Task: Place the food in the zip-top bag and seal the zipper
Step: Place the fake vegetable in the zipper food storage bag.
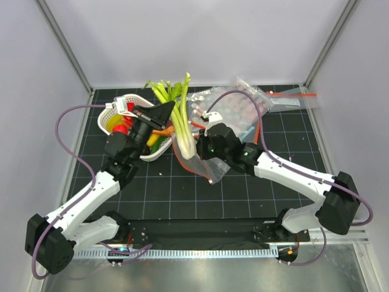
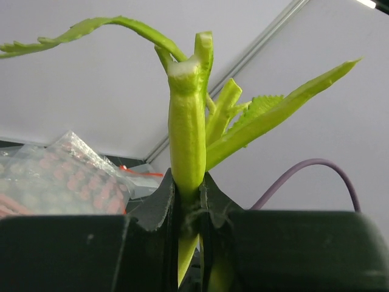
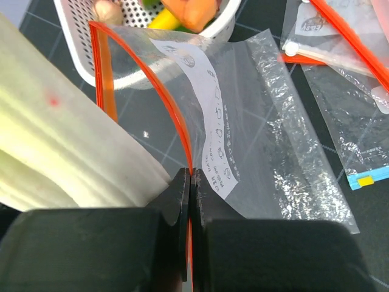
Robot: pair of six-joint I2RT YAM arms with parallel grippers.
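Left pincer (image 2: pixel 188 188): nearly closed, squeezing the leafy stalk, with one black finger on each side of a green stem.
Leafy stalk (image 2: pixel 186 131): the green stems and leaves stick up past the left pincer's fingertips. The thick white end hangs down below that pincer.
Right pincer (image 3: pixel 190 182): closed tight, with no gap between its fingers. It pinches the zipper at the edge of the bag.
Zipper (image 3: pixel 172 103): an orange-red strip that starts between the right pincer's fingers and bends up and away to that pincer's left. It is not sealed, and its two sides stand apart.
Zip-top bag (image 3: pixel 255 121): clear and crinkly, held up by its edge in the right pincer. Most of it spreads out to that pincer's right, and its mouth is open to the left.
White end of the stalk: just left of the right pincer, right at the open mouth. I cannot tell how far in it is.
Basket (image 3: pixel 78 42): white with slots, past the bag and well ahead of the right pincer.
Other toy food (image 3: pixel 194 12): orange, yellow and red pieces lie in the basket.
Other bags (image 1: pixel 243 106): a clear pile ahead and to the right of the right pincer.
Tabletop (image 1: pixel 243 188): black with a grid, under everything.
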